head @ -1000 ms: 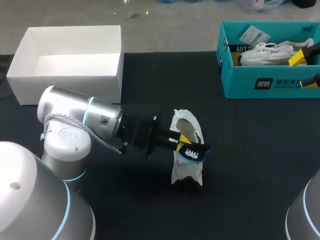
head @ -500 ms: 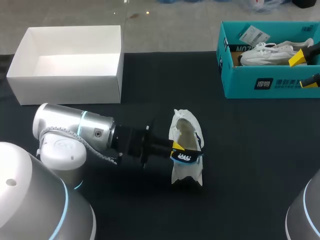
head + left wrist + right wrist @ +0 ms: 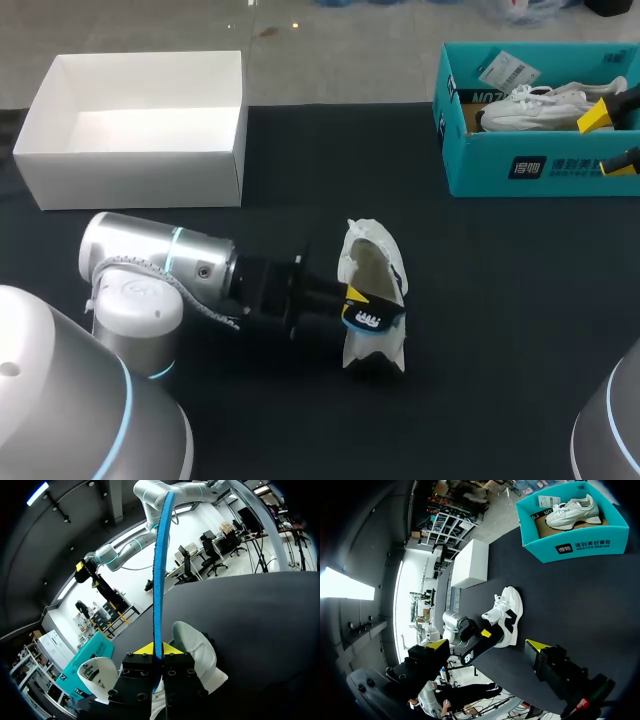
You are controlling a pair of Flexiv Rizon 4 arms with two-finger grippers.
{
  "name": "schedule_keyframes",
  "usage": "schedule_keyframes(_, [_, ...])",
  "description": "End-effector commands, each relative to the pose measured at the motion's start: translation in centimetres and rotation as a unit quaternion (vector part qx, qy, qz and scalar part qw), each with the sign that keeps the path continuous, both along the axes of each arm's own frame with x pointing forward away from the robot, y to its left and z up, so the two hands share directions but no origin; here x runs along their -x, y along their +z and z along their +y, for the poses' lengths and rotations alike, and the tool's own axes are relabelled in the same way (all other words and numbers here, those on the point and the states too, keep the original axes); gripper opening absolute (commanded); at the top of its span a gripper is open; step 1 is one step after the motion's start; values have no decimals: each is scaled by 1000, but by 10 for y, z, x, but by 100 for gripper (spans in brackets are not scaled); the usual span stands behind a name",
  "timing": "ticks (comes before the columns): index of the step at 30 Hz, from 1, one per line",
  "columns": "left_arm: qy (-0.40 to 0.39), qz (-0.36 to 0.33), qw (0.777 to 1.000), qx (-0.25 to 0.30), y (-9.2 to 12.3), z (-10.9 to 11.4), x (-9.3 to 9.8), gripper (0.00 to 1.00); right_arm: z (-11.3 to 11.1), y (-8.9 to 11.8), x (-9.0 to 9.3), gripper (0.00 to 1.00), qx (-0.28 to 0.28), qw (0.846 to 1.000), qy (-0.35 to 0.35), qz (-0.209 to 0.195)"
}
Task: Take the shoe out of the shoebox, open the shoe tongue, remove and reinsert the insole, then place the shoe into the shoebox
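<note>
Roughly mid-table the white shoe (image 3: 368,245) stands on the black table (image 3: 500,300), opening up, toe toward the far edge. Across its near half sits the insole (image 3: 372,315), dark w/ white print, blue edge-on in the left wrist view (image 3: 161,570). Can't tell if it touches the shoe. The left gripper (image 3: 352,298), coming in from the left, has its yellow tips pressed onto the insole from both sides, a tight pinch (image 3: 157,650). Far right is the teal shoebox (image 3: 500,170) w/ a second white shoe (image 3: 530,105) inside. The right gripper (image 3: 612,140) hangs at the box's right end, fingers spread wide, nothing between them. Far left: a white box (image 3: 130,165).
</note>
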State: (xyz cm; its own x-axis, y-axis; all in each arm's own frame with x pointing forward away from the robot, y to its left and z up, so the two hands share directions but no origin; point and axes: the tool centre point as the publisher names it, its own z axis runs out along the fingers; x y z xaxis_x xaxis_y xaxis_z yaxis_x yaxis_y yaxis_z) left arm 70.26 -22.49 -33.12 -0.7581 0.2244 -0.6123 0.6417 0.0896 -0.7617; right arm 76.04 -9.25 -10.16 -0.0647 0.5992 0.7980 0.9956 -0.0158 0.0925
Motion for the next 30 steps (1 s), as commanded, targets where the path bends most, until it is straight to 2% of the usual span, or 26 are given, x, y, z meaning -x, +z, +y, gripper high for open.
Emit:
schedule_keyframes(1, [2,4,1000,-4,-7,-7,-9,0,1,0,0,100,2,1000,-1,1])
schedule_keyframes(9, [12,14,1000,-10,-15,-9,-20,0,1,0,0,100,2,1000,-1,1])
schedule_keyframes(30, [13,16,1000,-10,-15,-9,-20,0,1,0,0,100,2,1000,-1,1])
